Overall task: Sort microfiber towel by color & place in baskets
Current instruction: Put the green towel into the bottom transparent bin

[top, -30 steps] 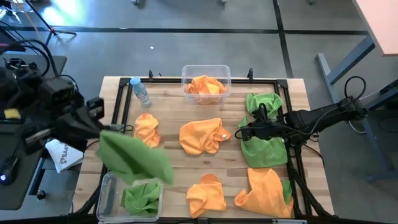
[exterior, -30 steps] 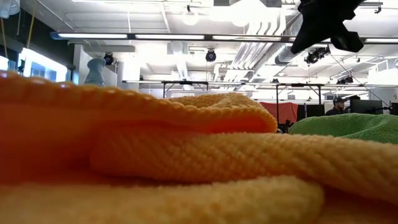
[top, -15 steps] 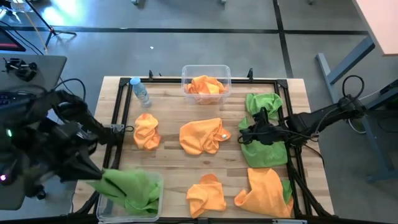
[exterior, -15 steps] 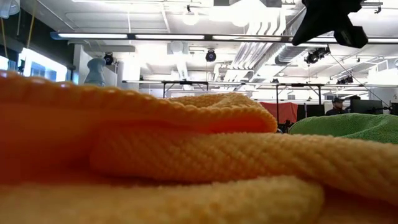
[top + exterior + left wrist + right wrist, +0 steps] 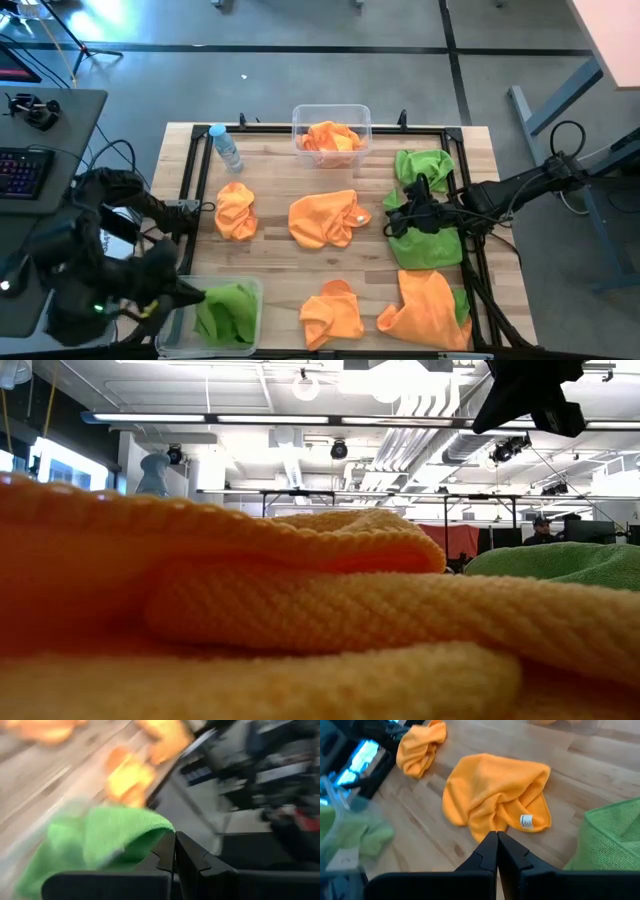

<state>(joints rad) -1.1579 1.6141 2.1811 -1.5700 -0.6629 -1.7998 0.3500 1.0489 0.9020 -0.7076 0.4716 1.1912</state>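
Green towels lie heaped in the near basket, at the table's near left corner, and the left gripper, fingers pressed together on nothing, is high above that basket's left side. Toward the table's middle lies a loose orange towel; beyond it the far basket holds another orange one. Right of the middle towel, the right gripper, fingers also closed and empty, hangs by a green towel.

Left claw shut at the table's near-left corner, right claw shut, arm reaching in from the right
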